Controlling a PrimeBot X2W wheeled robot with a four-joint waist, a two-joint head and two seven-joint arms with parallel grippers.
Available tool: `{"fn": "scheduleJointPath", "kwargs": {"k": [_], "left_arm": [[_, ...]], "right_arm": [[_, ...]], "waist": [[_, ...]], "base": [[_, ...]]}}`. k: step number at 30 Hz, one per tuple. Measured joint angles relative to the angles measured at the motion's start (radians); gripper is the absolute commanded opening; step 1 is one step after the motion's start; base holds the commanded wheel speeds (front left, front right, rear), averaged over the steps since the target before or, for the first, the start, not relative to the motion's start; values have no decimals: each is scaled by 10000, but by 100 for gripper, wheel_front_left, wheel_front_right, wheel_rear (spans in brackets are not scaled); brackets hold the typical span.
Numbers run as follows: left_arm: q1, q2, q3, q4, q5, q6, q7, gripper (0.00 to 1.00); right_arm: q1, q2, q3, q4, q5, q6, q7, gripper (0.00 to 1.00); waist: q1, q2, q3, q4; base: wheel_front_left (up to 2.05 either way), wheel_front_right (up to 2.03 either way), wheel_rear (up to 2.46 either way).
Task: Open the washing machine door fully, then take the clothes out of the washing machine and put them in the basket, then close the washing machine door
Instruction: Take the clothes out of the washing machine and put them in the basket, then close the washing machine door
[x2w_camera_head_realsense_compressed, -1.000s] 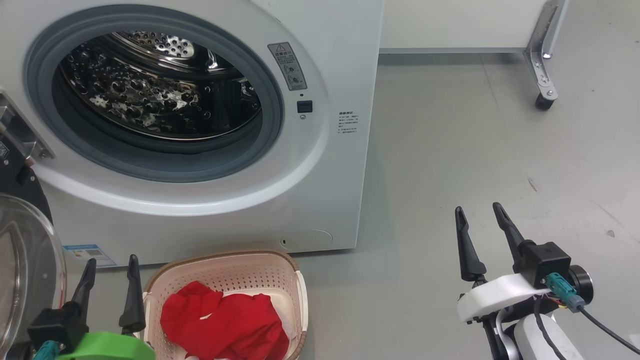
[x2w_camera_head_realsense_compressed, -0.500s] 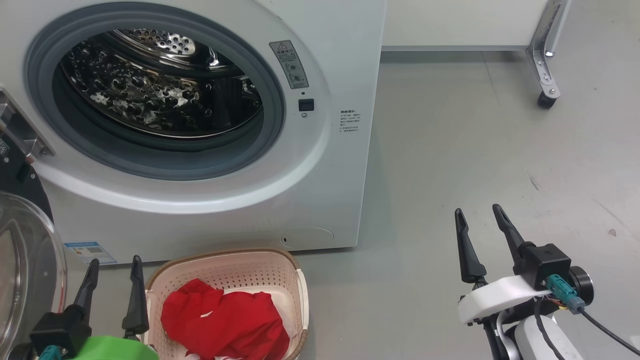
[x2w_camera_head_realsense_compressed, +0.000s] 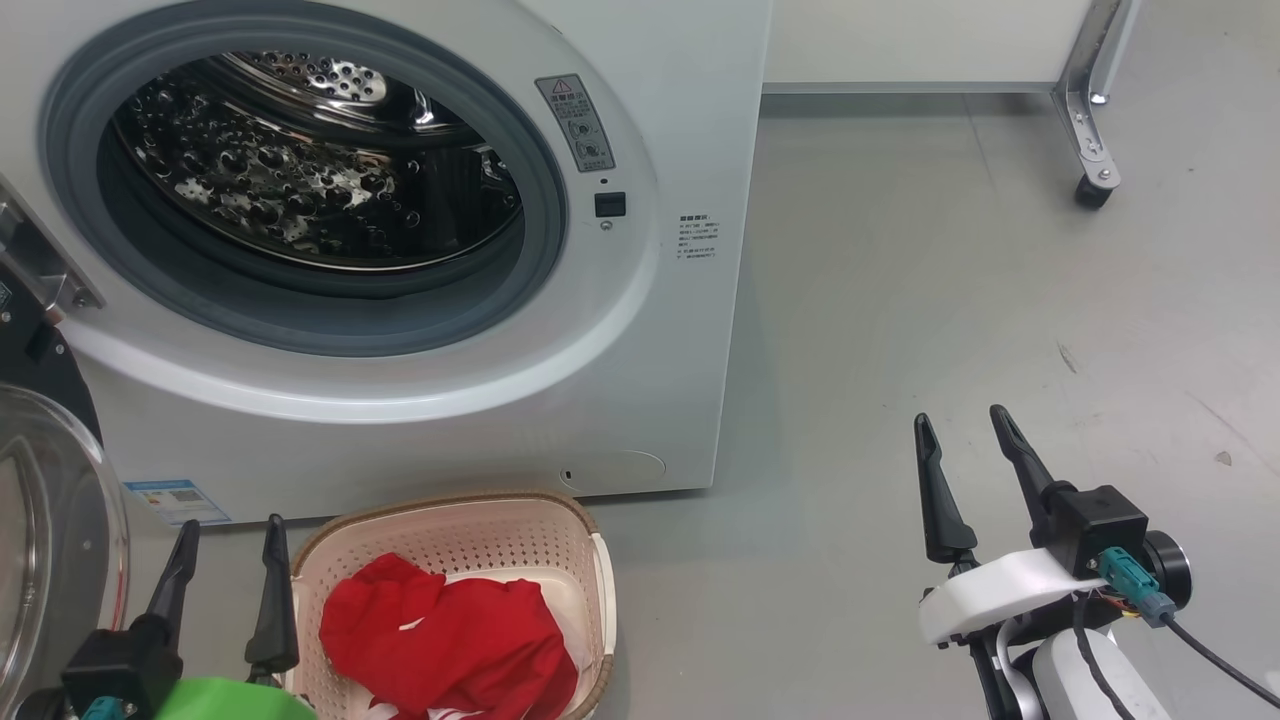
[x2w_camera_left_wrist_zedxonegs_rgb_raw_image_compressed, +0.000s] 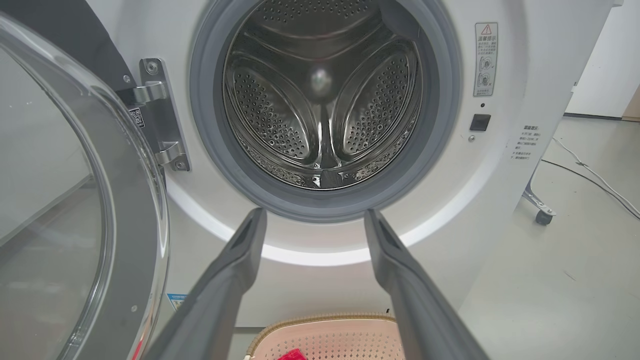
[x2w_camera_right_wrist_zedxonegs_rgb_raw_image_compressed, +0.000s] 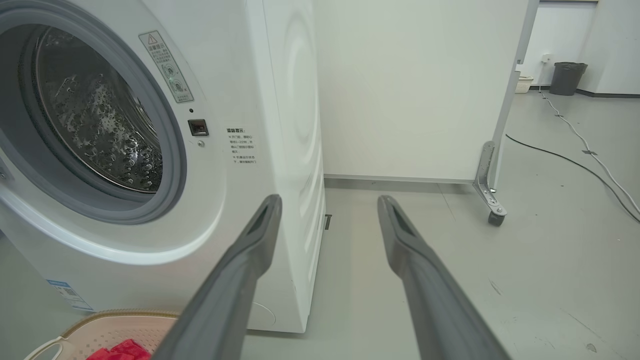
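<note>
Hardly anything moved; only our head tipped a little. Our left tool (x2w_camera_head_realsense_compressed: 230, 528) and right tool (x2w_camera_head_realsense_compressed: 958, 418) are wide open and hold nothing. The clothes (x2w_camera_head_realsense_compressed: 440, 640) lie in the basket (x2w_camera_head_realsense_compressed: 450, 503), and the washing machine (x2w_camera_head_realsense_compressed: 680, 330) looks empty. The washing machine door (x2w_camera_left_wrist_zedxonegs_rgb_raw_image_compressed: 125, 240) hangs open, so we think only shutting it is left.

Grey floor (x2w_camera_head_realsense_compressed: 900, 300) carries the washing machine (x2w_camera_head_realsense_compressed: 660, 380). Basket (x2w_camera_head_realsense_compressed: 470, 548) (cream, perforated) sits just before its base; castered panel leg (x2w_camera_head_realsense_compressed: 1086, 140) stands well off its side.
</note>
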Motion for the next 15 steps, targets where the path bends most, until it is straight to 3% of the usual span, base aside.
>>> {"fn": "scheduleJointPath", "kwargs": {"k": [15], "left_arm": [[1, -29, 150, -130, 244, 0, 0, 100]], "right_arm": [[1, 42, -132, 6, 2, 48, 0, 100]], "waist": [[0, 0, -42, -33]], "base": [[-57, 57, 0]]}}
